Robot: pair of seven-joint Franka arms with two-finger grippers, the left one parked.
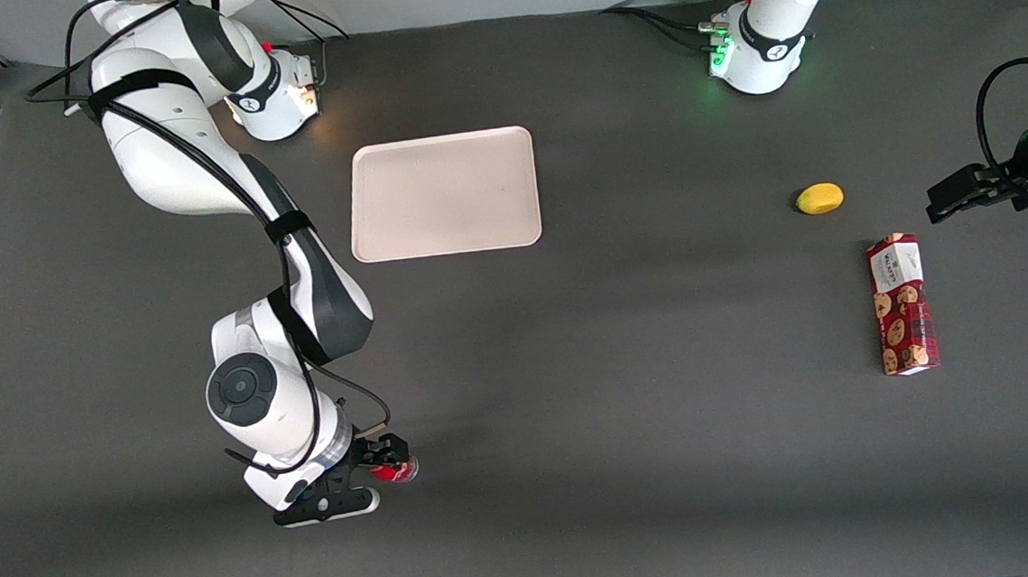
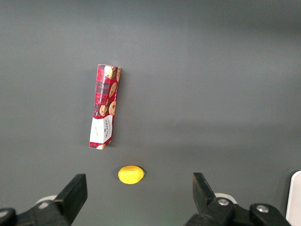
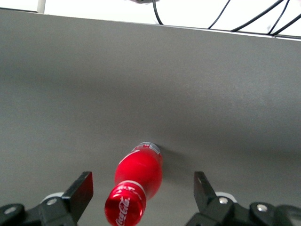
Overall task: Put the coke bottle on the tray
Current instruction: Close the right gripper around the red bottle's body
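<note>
one lemon [image 1: 820, 198] and one cookie box [image 1: 902, 304] sitting right side of the front frame, nothing blocking. gripper [image 1: 387, 458] lower left, fingers spread above the upright coke bottle [image 1: 397, 469], not touching. one tray [image 1: 444, 194] upper middle.

my gripper [image 3: 141, 195] hangs spread above the coke bottle [image 3: 136, 186], well nearer the front camera than the tray; its red cap reads "coca-cola" in white script. the cookie box [image 2: 104, 107] print is too small to read.
</note>
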